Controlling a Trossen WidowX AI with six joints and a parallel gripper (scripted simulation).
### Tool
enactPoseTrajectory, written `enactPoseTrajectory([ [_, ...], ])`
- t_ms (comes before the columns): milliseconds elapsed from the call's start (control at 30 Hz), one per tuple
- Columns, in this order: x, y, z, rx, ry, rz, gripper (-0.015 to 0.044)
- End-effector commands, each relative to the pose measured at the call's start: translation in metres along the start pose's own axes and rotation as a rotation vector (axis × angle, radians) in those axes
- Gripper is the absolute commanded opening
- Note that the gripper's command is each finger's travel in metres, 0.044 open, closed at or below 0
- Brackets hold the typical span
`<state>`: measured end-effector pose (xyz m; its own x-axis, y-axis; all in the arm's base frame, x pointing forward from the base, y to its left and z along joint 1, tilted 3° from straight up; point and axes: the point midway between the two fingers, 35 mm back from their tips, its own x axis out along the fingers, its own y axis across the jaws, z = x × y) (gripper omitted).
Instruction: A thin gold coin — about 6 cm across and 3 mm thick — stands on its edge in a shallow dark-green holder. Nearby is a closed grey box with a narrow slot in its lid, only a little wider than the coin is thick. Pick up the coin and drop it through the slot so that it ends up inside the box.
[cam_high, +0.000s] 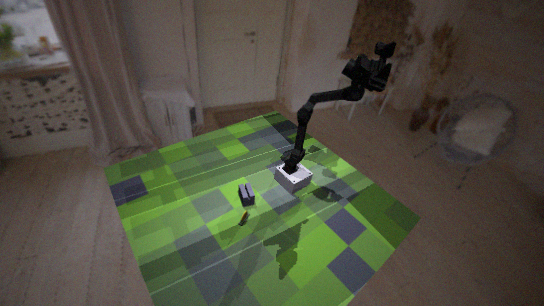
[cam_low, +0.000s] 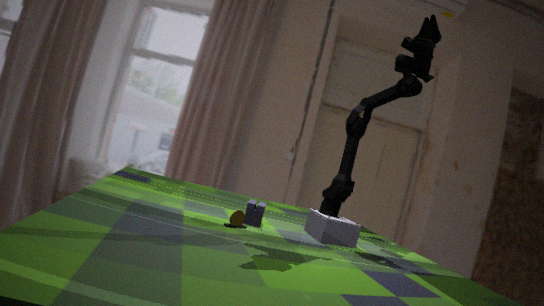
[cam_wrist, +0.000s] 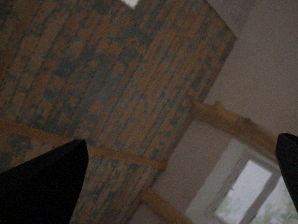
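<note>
The gold coin (cam_high: 244, 216) (cam_low: 237, 217) stands on edge in the low dark holder (cam_low: 235, 225) on the patterned table. The grey box (cam_high: 247, 200) (cam_low: 253, 216) stands close beside it, nearer the arm's base, with a dark slot line across its top. My gripper (cam_low: 430, 20) (cam_wrist: 184, 148) is open and empty, high above the table and far from both things, with its fingers pointing up. The wrist view shows only the two dark fingertips wide apart against the ceiling and a window; coin, holder and box are out of that view.
The arm rises from a white base block (cam_high: 293, 180) (cam_low: 332, 229), standing on the green and grey patterned table (cam_high: 200, 265) (cam_low: 150, 270). The box lies between the coin and this base. Dark shadows fall across the table near the base and in front of it.
</note>
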<state>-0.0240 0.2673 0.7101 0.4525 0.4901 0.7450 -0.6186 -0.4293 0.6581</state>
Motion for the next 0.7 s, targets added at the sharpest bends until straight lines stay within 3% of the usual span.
enactPoseTrajectory([
  [0,0.0,-0.001,0.0,-0.009,-0.001,-0.002,0.0374],
  [267,0.02,-0.068,-0.029,-0.384,0.069,-0.071,0.0164],
  [667,0.04,-0.224,-0.044,-0.904,0.289,-0.263,0.0161],
])
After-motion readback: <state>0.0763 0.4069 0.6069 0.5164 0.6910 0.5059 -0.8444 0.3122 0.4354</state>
